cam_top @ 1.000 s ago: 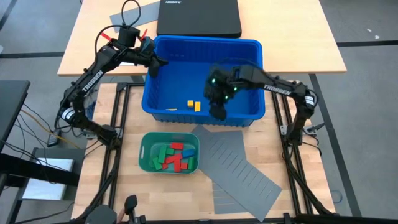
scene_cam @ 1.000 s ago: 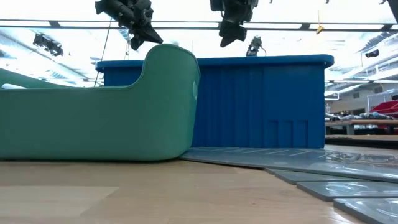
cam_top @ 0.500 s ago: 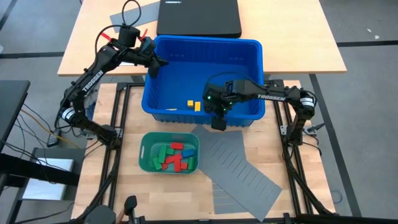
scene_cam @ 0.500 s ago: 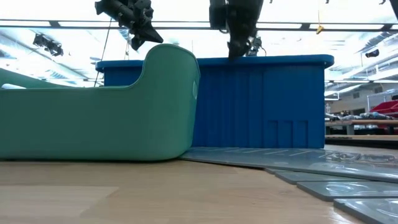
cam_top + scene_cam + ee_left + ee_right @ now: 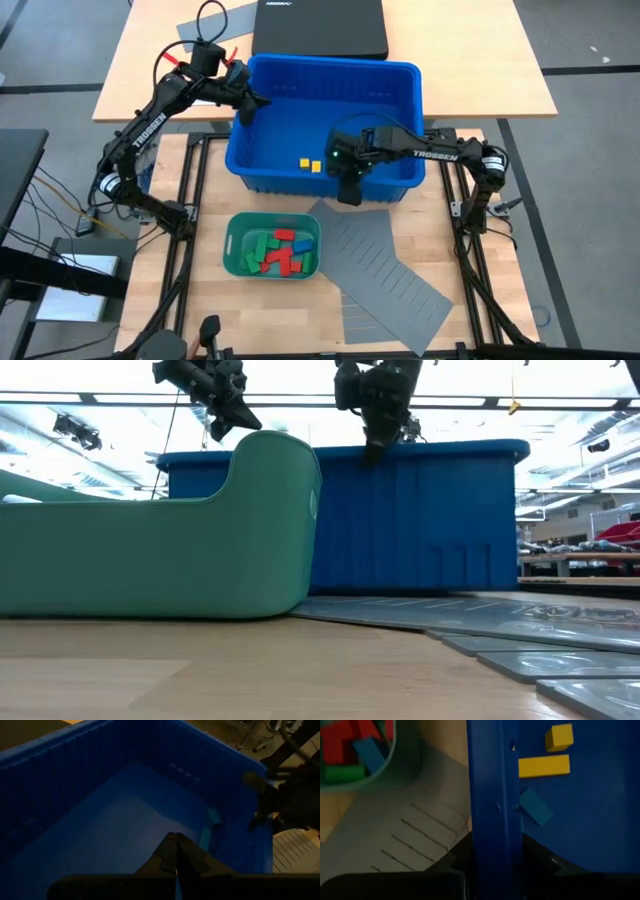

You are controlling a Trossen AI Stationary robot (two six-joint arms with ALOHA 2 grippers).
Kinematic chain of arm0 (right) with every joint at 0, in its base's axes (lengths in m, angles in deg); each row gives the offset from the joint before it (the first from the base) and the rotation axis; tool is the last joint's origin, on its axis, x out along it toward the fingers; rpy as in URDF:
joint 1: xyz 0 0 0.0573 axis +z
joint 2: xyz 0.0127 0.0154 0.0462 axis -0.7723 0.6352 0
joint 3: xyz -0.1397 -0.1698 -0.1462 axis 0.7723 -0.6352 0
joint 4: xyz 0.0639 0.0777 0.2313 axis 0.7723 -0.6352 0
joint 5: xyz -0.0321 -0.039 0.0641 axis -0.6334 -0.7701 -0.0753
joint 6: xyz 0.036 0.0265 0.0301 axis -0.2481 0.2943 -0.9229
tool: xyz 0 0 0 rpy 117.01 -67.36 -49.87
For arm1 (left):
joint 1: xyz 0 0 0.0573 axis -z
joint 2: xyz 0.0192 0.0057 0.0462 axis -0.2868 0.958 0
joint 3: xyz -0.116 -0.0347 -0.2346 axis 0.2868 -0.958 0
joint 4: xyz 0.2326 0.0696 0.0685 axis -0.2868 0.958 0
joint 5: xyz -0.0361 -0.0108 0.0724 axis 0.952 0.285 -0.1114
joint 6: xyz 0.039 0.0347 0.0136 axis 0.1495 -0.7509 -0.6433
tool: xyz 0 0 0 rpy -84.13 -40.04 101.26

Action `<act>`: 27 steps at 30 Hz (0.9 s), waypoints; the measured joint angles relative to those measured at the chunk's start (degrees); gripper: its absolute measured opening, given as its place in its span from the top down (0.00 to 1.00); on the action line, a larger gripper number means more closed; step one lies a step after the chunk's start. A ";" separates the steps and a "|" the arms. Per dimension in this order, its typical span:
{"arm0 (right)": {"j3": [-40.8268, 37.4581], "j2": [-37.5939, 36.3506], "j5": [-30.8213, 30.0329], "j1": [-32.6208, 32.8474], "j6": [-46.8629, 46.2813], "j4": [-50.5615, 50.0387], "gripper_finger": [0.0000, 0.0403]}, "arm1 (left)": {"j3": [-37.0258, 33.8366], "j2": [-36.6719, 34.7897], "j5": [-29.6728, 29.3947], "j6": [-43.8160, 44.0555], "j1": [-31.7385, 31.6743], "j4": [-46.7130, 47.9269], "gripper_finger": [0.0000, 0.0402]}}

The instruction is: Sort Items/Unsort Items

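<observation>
A blue bin (image 5: 390,80) stands mid-table with two yellow blocks (image 5: 309,164) and a blue block (image 5: 535,806) on its floor. My right gripper (image 5: 347,190) is at the middle of the bin's near wall and shut on it. My left gripper (image 5: 262,100) hovers shut above the bin's far left corner and touches nothing. A teal tray (image 5: 232,245) near the front edge holds several red, green and blue blocks (image 5: 282,250). My right gripper grips the bin's near wall at its rim (image 5: 492,810), one finger inside the bin and one outside. The fingers come from above and point steeply down, across the wall. In the low view the bin (image 5: 420,520) is tipped slightly, its near side raised.
A grey slotted sheet (image 5: 385,265) lies right of the tray, partly under the bin's near side. A black case (image 5: 320,28) sits on the far table behind the bin. Bare wood lies left of the tray.
My right gripper has gone down onto the bin's near wall, which it now straddles. It has also tipped more steeply down. The bin has shifted a little toward the far edge.
</observation>
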 joint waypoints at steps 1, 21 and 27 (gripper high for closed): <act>0.93 0.05 0.59 -0.24 -0.12 -0.09 0.74 | 0.00 0.00 0.00 0.05 0.00 0.08 0.99; 18.56 0.07 21.97 -12.75 4.74 -12.30 0.74 | 0.00 0.00 0.00 3.58 0.00 -4.10 0.99; 20.04 0.07 24.81 -13.44 3.34 -12.54 0.74 | 0.00 0.00 0.00 4.98 0.00 -5.74 0.99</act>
